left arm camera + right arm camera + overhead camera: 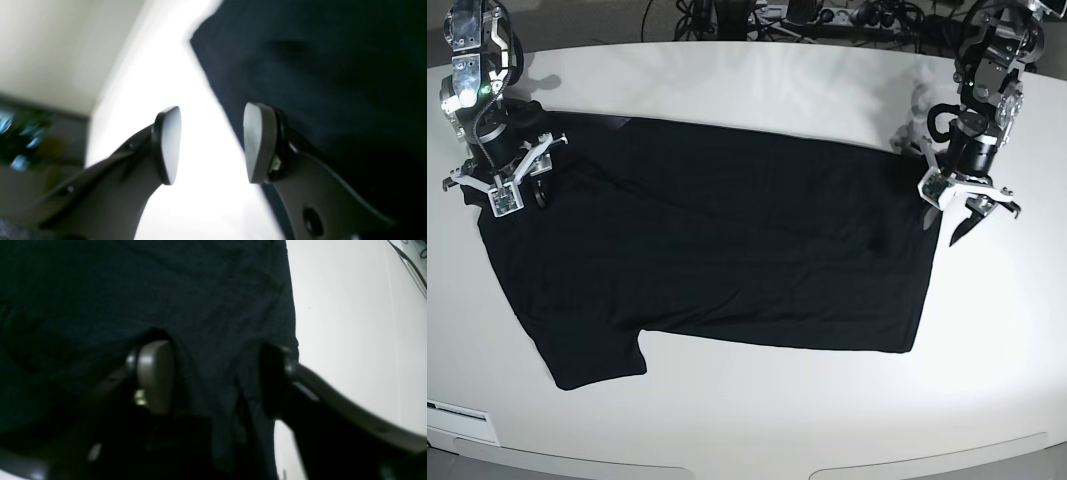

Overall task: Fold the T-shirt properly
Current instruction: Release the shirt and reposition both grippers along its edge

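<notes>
Black cloth covers most of the white tabletop [757,400]: the T-shirt [727,260] lies folded in half lengthwise with a plain side up, no print showing. Its long axis runs across the base view, the hem edge toward that view's right and the shoulders and a sleeve toward its left; one short sleeve juts toward the near-left corner. A soft crease runs along the body, which is already doubled over.

The left gripper [212,145] hangs at the hem end with its fingers [170,143] spread apart and nothing between them; one finger sits over bare tabletop, the other over the cloth edge. The right gripper [217,380] is at the shoulder end, fingers likewise parted, with a ridge of black cloth standing in the gap but not pinched.

Risks, as I judge them: if the right fingers close on that ridge they may catch one layer only, or a bunched tuck, and drag the shirt askew. The left fingers straddle the very edge, so closing there could miss the cloth or take only a thin lip that slips out when lifted. Uneven lifting at the two ends would skew the fold line.
</notes>
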### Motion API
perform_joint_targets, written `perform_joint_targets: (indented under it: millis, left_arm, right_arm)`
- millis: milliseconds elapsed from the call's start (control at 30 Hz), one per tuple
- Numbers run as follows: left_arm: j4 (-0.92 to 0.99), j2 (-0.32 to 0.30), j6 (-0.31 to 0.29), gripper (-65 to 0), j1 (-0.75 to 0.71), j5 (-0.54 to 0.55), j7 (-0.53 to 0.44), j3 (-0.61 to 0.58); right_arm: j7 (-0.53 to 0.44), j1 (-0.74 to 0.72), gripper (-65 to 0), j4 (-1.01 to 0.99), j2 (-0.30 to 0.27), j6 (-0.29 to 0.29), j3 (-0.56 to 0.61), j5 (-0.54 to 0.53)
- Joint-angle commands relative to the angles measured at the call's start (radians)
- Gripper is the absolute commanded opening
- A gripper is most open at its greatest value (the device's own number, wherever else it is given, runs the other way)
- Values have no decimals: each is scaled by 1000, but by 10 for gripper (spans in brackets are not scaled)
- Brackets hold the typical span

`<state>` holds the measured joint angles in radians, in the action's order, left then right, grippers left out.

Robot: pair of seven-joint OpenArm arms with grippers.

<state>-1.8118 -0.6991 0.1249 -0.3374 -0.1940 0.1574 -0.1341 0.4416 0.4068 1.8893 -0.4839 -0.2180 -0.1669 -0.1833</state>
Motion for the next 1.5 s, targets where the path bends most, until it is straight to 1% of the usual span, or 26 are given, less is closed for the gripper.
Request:
perform_joint_targets:
  millis: [0, 33, 67, 100, 133, 200, 300, 367, 400, 500, 533, 567, 700, 733, 767, 800, 833, 867, 900, 933, 967, 1033, 1133, 1267, 1400, 1467]
  left_arm:
    - [-15, -16, 42, -356, 13, -6, -18, 10]
    - [-15, -16, 74, -408, 17, -6, -6, 10]
    - [-15, -16, 97, -499, 21, -6, 9, 10]
    - [-15, -16, 106, -605, 25, -6, 18, 10]
    - [-15, -16, 106, -650, 31, -6, 24, 10]
    - [-16, -16, 104, -650, 41, -6, 30, 10]
    - [-17, -16, 103, -650, 47, -2, 31, 10]
    - [-17, -16, 103, -650, 48, 17, 30, 10]
    - [-17, -15, 100, -650, 52, 32, 30, 10]
    - [-17, -15, 69, -650, 62, 50, 30, 10]
    - [-17, -15, 65, -650, 64, 50, 30, 10]
    - [-17, -15, 62, -650, 67, 50, 30, 10]
    - [-17, -16, 62, -650, 70, 50, 30, 10]
    - [-17, -16, 62, -650, 71, 50, 30, 10]
    - [-17, -16, 58, -650, 73, 50, 30, 10]
    - [-17, -16, 40, -650, 78, 50, 30, 10]
    - [-17, -16, -23, -650, 89, 58, 24, 10]
    - [-18, -19, -124, -650, 101, 79, 14, 10]
    - [-19, -23, -239, -650, 116, 110, 3, 10]
    - [-19, -24, -339, -650, 131, 136, -5, 10]
    - [-19, -23, -399, -650, 142, 152, -2, 10]
    - [-18, -22, -394, -650, 157, 155, 1, 10]
    - [-8, -21, -409, -650, 194, 206, 5, 10]
    - [32, -16, -455, -650, 210, 241, 8, 1]
    - [123, -15, -465, -650, 210, 216, 10, -60]
    - [153, -16, -488, -650, 211, 182, 37, -100]
  right_arm:
    - [-1, -5, -361, 15, -15, 23, -11, 1]
    - [21, -5, -463, 19, -15, 28, -11, -3]
    - [39, -5, -595, 28, -15, 28, -11, -8]
    - [60, -5, -650, 40, -15, 27, -11, -25]
    - [76, -5, -650, 57, -15, 29, -11, -39]
    - [76, -5, -650, 94, -15, 44, -11, -40]
    - [74, -6, -650, 133, -15, 196, -11, 56]
    - [67, -15, -650, 134, -15, 209, -11, 112]
    - [69, -23, -586, 134, -15, 201, -11, 113]
    - [68, -27, -293, 134, -15, 153, -11, 108]
    - [68, -26, -233, 134, -15, 139, -11, 106]
    - [67, -24, -211, 134, -15, 132, -11, 107]
    - [67, -24, -213, 134, -15, 127, -11, 109]
    - [68, -24, -219, 134, -15, 128, -11, 110]
    - [69, -24, -252, 134, -15, 127, -11, 110]
    - [76, -22, -332, 134, -15, 127, -11, 109]
    - [86, -21, -457, 134, -15, 127, -11, 100]
    - [101, -18, -601, 134, -15, 128, -11, 73]
    - [122, -16, -650, 134, -14, 117, -11, 36]
    - [129, -10, -650, 134, -14, 92, -11, 0]
    - [127, 2, -650, 133, -12, 49, -11, -11]
    - [124, 29, -650, 133, -9, -4, -11, -17]
    - [125, 45, -650, 133, -9, -33, -11, -84]
    - [124, 45, -650, 92, -9, -53, -10, -78]
    - [114, 45, -650, -3, -9, -89, -10, -79]
    - [140, 45, -650, -34, -10, -101, -10, -79]
